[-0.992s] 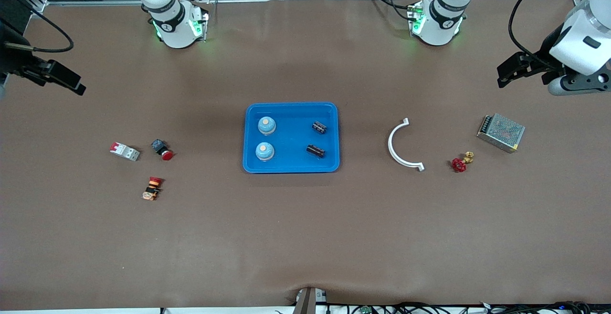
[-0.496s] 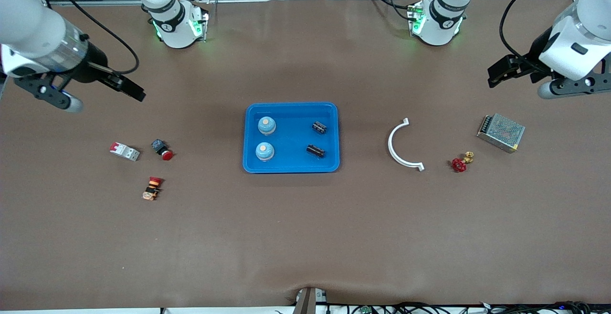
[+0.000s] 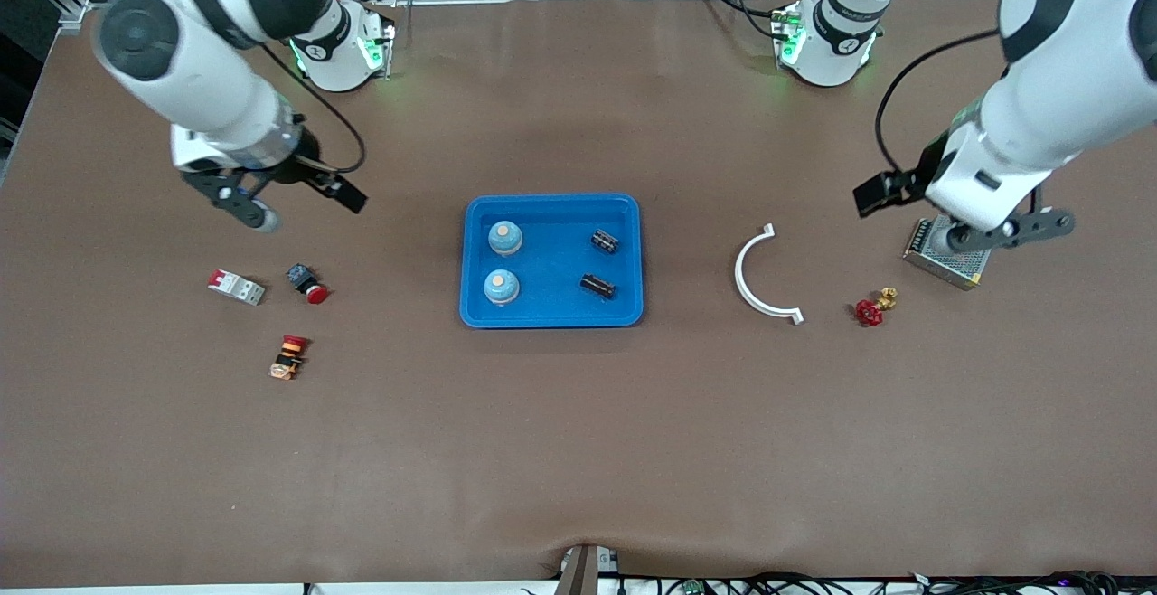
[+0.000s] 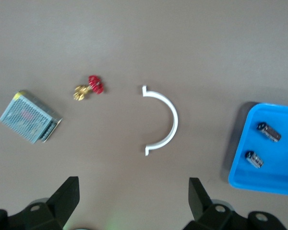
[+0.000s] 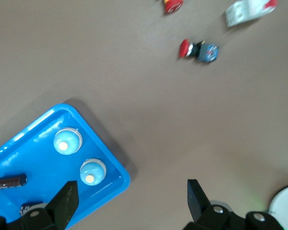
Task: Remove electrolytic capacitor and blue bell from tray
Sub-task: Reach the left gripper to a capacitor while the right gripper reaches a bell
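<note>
A blue tray (image 3: 551, 260) in the middle of the table holds two light blue bells (image 3: 505, 237) (image 3: 500, 287) and two black capacitors (image 3: 605, 240) (image 3: 597, 286). My right gripper (image 3: 242, 204) hangs open and empty over bare table, between the tray and the right arm's end. In the right wrist view its fingers (image 5: 67, 196) frame the tray's corner (image 5: 120, 182) and the bells (image 5: 93, 172). My left gripper (image 3: 1003, 230) is open and empty above bare table near the metal power supply (image 3: 954, 265). The left wrist view shows both capacitors (image 4: 269, 132) in the tray (image 4: 283, 163).
Toward the right arm's end lie a white and red breaker (image 3: 236, 287), a red push button (image 3: 307, 283) and another button switch (image 3: 288, 356). A white curved piece (image 3: 795, 314) and a red valve (image 3: 872, 307) lie toward the left arm's end.
Both arms have swung in from the table's ends toward the tray. The left gripper now hangs over bare table near the power supply. The fingers stayed open, and nothing on the table moved.
</note>
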`<state>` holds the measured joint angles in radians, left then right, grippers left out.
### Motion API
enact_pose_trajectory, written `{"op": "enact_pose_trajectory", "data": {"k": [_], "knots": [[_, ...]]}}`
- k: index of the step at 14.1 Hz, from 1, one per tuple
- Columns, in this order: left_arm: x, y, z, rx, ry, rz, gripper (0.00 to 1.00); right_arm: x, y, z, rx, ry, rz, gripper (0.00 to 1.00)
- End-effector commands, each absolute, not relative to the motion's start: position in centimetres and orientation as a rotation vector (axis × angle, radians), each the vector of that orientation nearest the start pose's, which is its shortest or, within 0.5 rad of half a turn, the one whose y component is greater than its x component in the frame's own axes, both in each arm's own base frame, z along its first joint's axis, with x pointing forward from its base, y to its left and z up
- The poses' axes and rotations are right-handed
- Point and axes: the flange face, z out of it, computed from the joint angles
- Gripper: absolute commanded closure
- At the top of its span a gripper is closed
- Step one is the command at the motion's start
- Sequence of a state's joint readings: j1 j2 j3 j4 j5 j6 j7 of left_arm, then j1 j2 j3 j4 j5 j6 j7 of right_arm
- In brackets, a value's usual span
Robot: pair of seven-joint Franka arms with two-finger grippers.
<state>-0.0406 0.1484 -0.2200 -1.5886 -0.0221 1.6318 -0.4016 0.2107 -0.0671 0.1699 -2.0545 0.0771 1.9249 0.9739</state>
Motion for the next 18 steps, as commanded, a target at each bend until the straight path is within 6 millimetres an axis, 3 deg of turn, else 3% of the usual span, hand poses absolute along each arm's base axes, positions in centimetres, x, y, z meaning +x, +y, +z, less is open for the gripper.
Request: {"op": "enact_pose_trajectory", "data": {"k": [1, 6, 8, 12, 15, 18], "knots": [[58.8, -18.5, 50.9, -3.165, -0.275, 0.169, 0.00, 45.0, 23.2, 42.2, -2.930, 1.025, 0.069, 0.00], [57.7, -27.0, 44.7, -3.120, -0.447, 0.241, 0.00, 43.8, 26.8, 36.9, -2.903, 1.071, 0.061, 0.00], [56.9, -30.1, 40.9, -3.096, -0.559, 0.254, 0.00, 43.5, 28.8, 34.4, -2.899, 1.084, 0.061, 0.00], [54.3, -33.9, 34.3, -3.020, -0.762, 0.290, 0.00, 43.7, 31.3, 28.6, -2.882, 1.111, 0.077, 0.00], [52.7, -36.7, 31.6, -2.967, -0.960, 0.275, 0.00, 44.8, 33.3, 25.9, -2.900, 1.093, 0.114, 0.00], [51.9, -39.8, 29.4, -2.938, -1.157, 0.240, 0.00, 45.6, 34.5, 24.8, -2.904, 1.081, 0.127, 0.00]]}}
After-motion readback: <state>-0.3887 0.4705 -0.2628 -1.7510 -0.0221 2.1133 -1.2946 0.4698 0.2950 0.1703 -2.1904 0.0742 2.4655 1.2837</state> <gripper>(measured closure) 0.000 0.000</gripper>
